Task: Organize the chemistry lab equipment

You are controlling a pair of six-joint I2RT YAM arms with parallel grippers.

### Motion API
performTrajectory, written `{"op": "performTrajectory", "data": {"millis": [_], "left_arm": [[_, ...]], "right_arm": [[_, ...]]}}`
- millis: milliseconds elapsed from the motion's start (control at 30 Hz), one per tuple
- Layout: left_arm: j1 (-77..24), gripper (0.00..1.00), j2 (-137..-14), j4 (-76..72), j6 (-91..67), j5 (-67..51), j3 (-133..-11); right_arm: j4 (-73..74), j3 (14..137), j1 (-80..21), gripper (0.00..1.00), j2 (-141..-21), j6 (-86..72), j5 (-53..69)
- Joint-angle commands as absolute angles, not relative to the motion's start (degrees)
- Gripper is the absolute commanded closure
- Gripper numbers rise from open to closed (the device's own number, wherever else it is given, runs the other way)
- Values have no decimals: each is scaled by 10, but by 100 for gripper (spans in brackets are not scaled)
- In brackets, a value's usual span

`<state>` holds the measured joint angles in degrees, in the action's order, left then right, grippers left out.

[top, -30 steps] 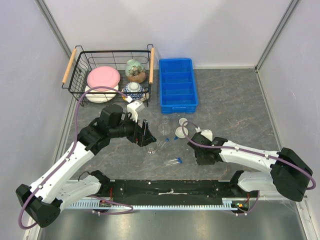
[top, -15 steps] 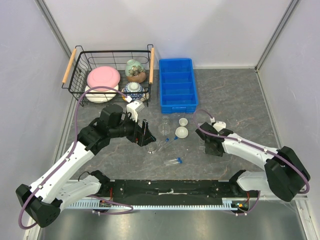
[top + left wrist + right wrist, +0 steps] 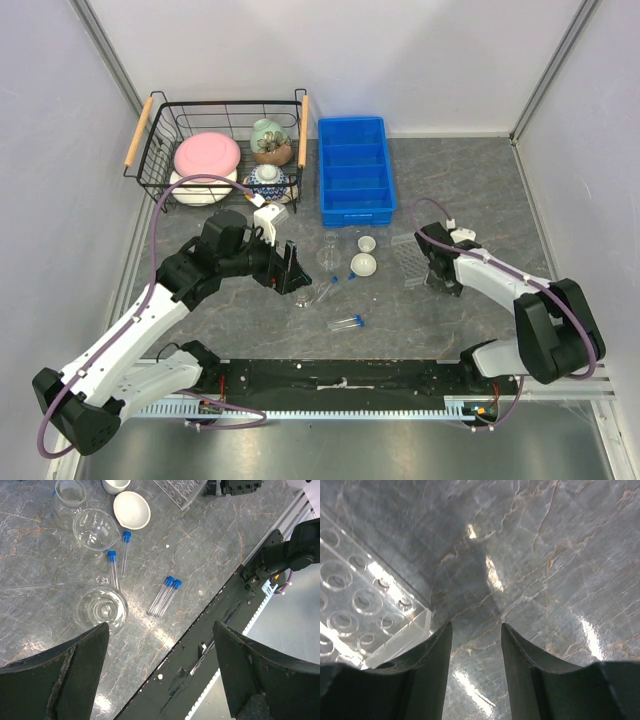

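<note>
Chemistry lab equipment (image 3: 329, 252) lies clustered mid-table, just in front of the blue tray (image 3: 356, 160). We see a grey veined tabletop (image 3: 470, 190) closed in by white walls (image 3: 300, 60) on three sides; open stone stretches from the right of the cluster to the wall. The wire basket (image 3: 230, 103) of crockery (image 3: 207, 152) fills the far left corner, with the tray just beside it, its long axis running away from us. Our left gripper (image 3: 160, 627) hovers above the cluster, fingers spread wide with nothing between them. Our right gripper (image 3: 476, 626) hangs low over stone, fingers apart and empty, the clear tube rack (image 3: 370, 615) just beside one finger. Glass flasks (image 3: 100, 610) sit on the left of the cluster, the nearest one mouth up; two white dishes (image 3: 132, 510) sit between them and the rack. A pair of capped tubes (image 3: 166, 596) lies flat nearest the table's near edge, side by side, long axis left to right in the top view, blue caps rightward. Two more tubes (image 3: 125, 547) lie slanted among the flasks.
</note>
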<state>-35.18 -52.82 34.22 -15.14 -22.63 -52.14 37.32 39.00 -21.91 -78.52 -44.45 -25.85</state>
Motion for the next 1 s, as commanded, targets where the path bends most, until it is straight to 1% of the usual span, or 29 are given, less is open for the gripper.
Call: {"op": "performTrajectory", "data": {"millis": [0,100,233,467,633,767,800,967], "left_arm": [[-354,9,-519,337,-136,-226,-522],[-354,9,-523,335,-136,-227,-524],[-354,9,-526,336,-133,-215,-526],[-354,5,-535,346,-125,-183,-536],[-363,5,-564,342,-125,-192,-554],[-416,5,-598,336,-120,-154,-578],[-449,5,-610,337,-117,-124,-584],[-551,8,-693,337,-114,-58,-635]], "right_arm": [[337,419,-185,48,-811,-418,-277],[330,442,-173,48,-830,-404,-277],[365,501,-172,49,-818,-374,-260],[457,584,-174,50,-697,-321,-252],[511,677,-179,50,-650,-273,-241],[524,744,-207,50,-633,-236,-226],[517,766,-214,50,-630,-229,-224],[490,809,-254,50,-635,-206,-198]]}}
